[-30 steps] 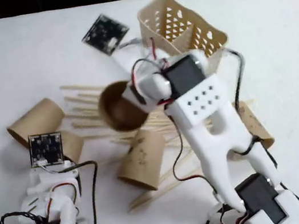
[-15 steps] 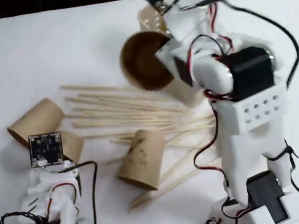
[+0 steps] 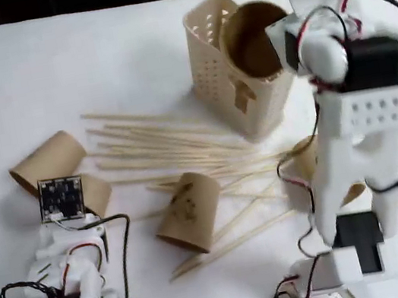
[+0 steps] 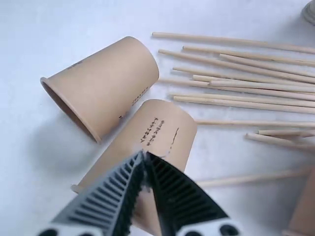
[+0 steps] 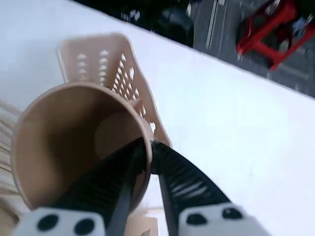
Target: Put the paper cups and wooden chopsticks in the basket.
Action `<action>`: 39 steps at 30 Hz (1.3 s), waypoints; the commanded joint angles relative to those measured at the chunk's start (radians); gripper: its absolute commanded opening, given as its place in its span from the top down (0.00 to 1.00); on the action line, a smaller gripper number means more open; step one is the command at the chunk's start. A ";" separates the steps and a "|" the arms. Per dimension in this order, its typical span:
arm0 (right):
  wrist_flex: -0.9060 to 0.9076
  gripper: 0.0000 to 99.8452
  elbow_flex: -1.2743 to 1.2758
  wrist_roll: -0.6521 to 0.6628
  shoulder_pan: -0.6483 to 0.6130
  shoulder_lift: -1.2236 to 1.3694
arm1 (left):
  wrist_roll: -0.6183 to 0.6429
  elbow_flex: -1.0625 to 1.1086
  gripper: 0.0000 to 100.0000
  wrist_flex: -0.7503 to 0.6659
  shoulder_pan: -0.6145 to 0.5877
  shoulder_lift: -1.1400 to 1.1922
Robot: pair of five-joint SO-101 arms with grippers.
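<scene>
One cup at the basket; everything else lies out on the table.
Your right jaws pinch the thin rim of a brown paper cup [image 5: 74,142] over the perforated beige basket [image 3: 211,77]. Your left jaws, pressed together, hang just above a lying cup [image 4: 162,130]. Slim wooden chopsticks [image 3: 168,150] and other cups [image 3: 191,212] litter the white table [image 3: 32,78].

- Right arm [image 3: 356,164]: white moulded plastic links; a boxy bracket [image 3: 373,109] pierced by two rows of small round holes; black servo blocks [image 3: 376,60] set into the joints
- Thin red and black cables [image 3: 318,16] loop loosely along it
- Left arm [image 3: 65,265]: the same white shell with a black servo; a small black square camera board [image 3: 61,198] dotted with components
- Left gripper [image 4: 145,155] and right gripper [image 5: 147,143]: black fingers ribbed with fine ridges, tapering to points; pale grey mounts with dark round screw holes
</scene>
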 commanded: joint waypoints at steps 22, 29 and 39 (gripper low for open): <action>0.074 0.75 0.345 0.247 0.079 -0.243 | -0.006 -0.020 0.97 -0.043 -0.008 0.001; 0.074 0.75 0.729 0.437 0.082 -0.524 | -0.006 -0.020 0.97 -0.043 -0.008 0.001; 0.073 0.75 1.223 0.807 0.137 -0.860 | -0.008 -0.020 0.97 -0.041 -0.008 0.001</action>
